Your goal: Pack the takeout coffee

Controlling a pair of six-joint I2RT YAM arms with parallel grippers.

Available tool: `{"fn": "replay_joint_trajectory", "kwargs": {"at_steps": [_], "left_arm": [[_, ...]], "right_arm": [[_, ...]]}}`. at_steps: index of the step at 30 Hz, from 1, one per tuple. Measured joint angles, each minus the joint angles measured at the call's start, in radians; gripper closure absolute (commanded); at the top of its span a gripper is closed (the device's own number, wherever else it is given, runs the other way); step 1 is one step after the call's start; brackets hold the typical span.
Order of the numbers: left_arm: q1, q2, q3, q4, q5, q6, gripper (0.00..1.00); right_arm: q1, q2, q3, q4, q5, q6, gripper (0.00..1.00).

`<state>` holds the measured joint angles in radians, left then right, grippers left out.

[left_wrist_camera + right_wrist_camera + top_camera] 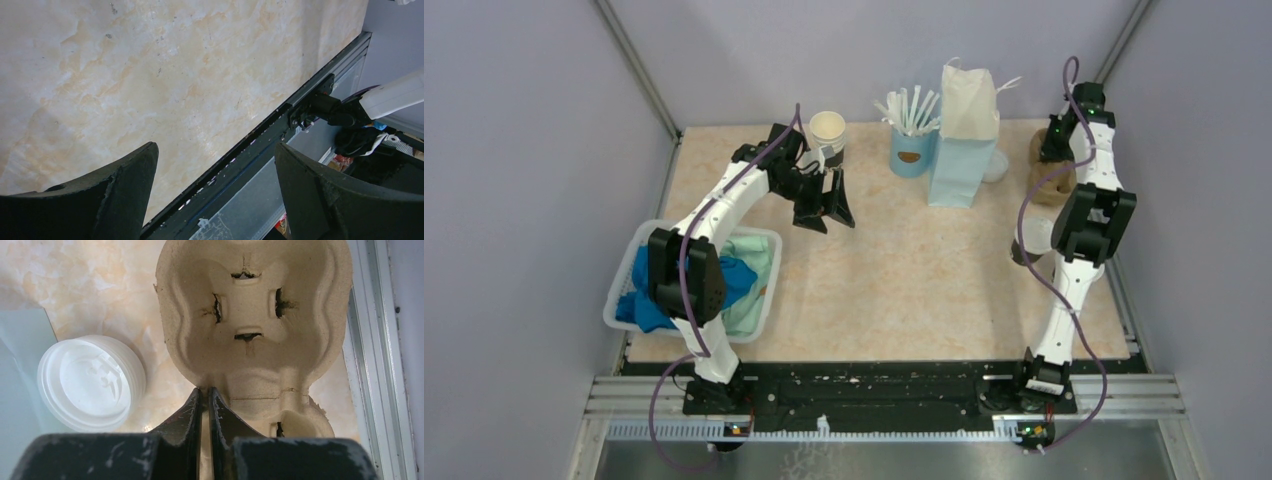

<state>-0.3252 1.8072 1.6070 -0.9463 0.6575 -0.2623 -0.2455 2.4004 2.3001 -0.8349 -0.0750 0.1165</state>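
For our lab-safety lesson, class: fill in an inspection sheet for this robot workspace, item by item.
Surface: beige marble-look tabletop, a few dark specks.
Job's things: apparent white-lidded paper cup, half hidden under the right arm; brown moulded-pulp cup carrier; light blue paper bag.
Clutter: stack of white plastic lids; lidless cream-and-black paper cup; light blue cup of white sticks; white basket of blue and green cloths.
Grippers: left gripper open, empty, above the table; right gripper pinched shut on the carrier's rim.
Cables: purple cables hang loosely beside both arms.
Surroundings: plain grey walls, three sides.
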Motion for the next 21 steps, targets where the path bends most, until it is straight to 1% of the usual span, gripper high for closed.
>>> {"fn": "replay_joint_trajectory", "kwargs": {"at_steps": [1,4,11,21], "left_arm": [[0.000,0.000,0.000,0.000,0.000,0.000,0.08],[0.000,0.000,0.000,0.000,0.000,0.000,0.08],[0.000,0.000,0.000,0.000,0.000,0.000,0.08],[0.000,0.000,0.000,0.000,0.000,0.000,0.08]], "right_arm": [[-0.001,0.000,0.000,0.000,-0.002,0.002,0.90],[-0.008,0.000,0.000,0.000,-0.018,0.010,0.88],[-0.041,0.000,0.000,0.006,-0.098,0.042,1.00],[-0.052,0.000,0.000,0.007,-0.118,0.063,1.00]]}}
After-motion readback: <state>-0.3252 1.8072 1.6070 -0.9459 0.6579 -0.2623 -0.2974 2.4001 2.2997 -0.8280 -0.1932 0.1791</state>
